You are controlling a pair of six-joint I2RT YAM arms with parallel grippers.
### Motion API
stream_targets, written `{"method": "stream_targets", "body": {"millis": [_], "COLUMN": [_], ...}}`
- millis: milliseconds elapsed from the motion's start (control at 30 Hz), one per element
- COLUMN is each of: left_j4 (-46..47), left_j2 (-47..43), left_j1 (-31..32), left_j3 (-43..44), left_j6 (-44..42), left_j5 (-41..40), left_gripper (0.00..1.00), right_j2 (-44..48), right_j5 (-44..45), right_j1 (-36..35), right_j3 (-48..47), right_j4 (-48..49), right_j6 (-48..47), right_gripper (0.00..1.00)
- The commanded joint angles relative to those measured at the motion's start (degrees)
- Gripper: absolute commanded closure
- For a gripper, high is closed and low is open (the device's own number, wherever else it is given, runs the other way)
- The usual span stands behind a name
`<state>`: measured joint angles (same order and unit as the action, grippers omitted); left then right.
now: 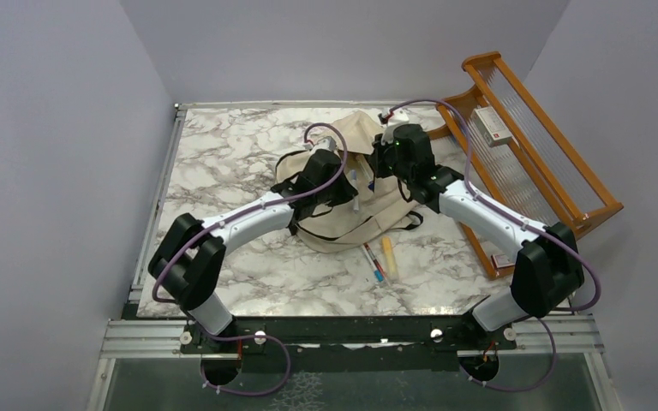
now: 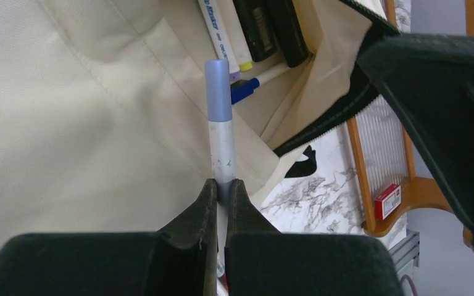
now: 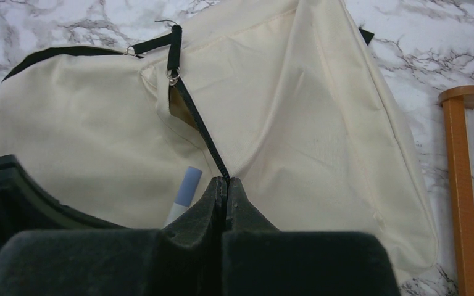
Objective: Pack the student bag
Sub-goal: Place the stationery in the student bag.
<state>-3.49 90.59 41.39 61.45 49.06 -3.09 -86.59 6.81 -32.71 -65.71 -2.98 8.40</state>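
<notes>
The beige student bag [image 1: 351, 214] lies in the middle of the marble table, also in the left wrist view [image 2: 86, 105] and the right wrist view [image 3: 308, 123]. My left gripper [image 2: 223, 185] is shut on a white marker with a lilac cap [image 2: 220, 117], held at the bag's open pocket, where several pens [image 2: 247, 37] lie inside. My right gripper [image 3: 224, 182] is shut on the bag's black zipper edge [image 3: 200, 132] and holds the opening up. The marker's cap shows beside it in the right wrist view [image 3: 188, 185].
A wooden rack [image 1: 523, 154] with a small red-and-white box [image 1: 490, 125] stands at the right. A yellow marker [image 1: 387, 254] and a pen [image 1: 373, 262] lie on the table in front of the bag.
</notes>
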Motion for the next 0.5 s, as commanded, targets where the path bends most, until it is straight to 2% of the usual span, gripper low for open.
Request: {"method": "stream_targets", "body": {"millis": [0, 467], "left_j4": [2.87, 8.96], "left_j2": [5.12, 17.23], "left_j1": [-1.79, -6.94], "left_j3": [5.3, 17.26], "left_j6": [0.88, 0.08], "left_j5": [4.89, 3.53], "left_gripper": [1.0, 1.0], "right_j2": [-0.34, 1.05], "right_j5": [-2.33, -4.42], "right_j1": [0.28, 0.28], "right_j3": [-2.84, -1.55], "right_j4": [-0.2, -0.61], "right_j6": [2.08, 3.7], "right_gripper": [0.99, 0.99]}}
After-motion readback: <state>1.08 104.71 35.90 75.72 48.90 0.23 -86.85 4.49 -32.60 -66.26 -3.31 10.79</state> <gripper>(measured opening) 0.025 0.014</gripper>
